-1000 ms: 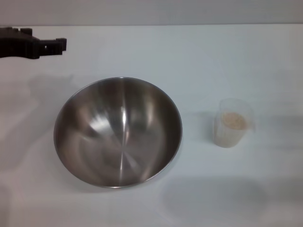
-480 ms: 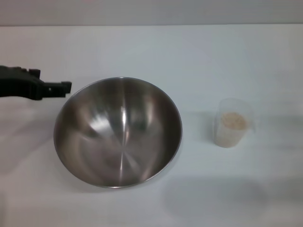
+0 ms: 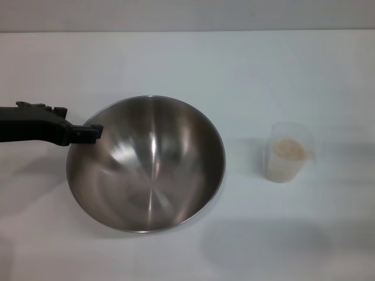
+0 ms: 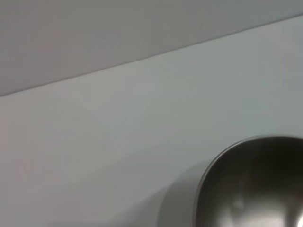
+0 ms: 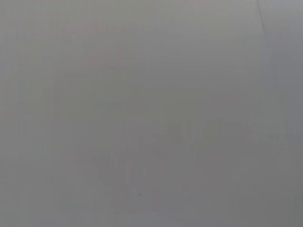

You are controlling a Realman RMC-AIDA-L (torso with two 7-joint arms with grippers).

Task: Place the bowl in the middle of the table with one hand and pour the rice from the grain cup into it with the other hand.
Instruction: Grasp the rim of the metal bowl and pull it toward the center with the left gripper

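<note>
The steel bowl sits upright on the white table, left of centre, empty inside. My left gripper reaches in from the left, its black tip over the bowl's left rim. The bowl's rim also shows in the left wrist view. The clear grain cup stands upright to the right of the bowl, apart from it, with beige rice inside. My right gripper is out of view; its wrist view shows only a plain grey surface.
The table's far edge runs across the top of the head view against a grey wall. Faint shadows lie on the tabletop at the front right.
My left gripper has moved toward me and to the right, from the far left of the table to the bowl's left rim. The bowl and cup have not moved.
</note>
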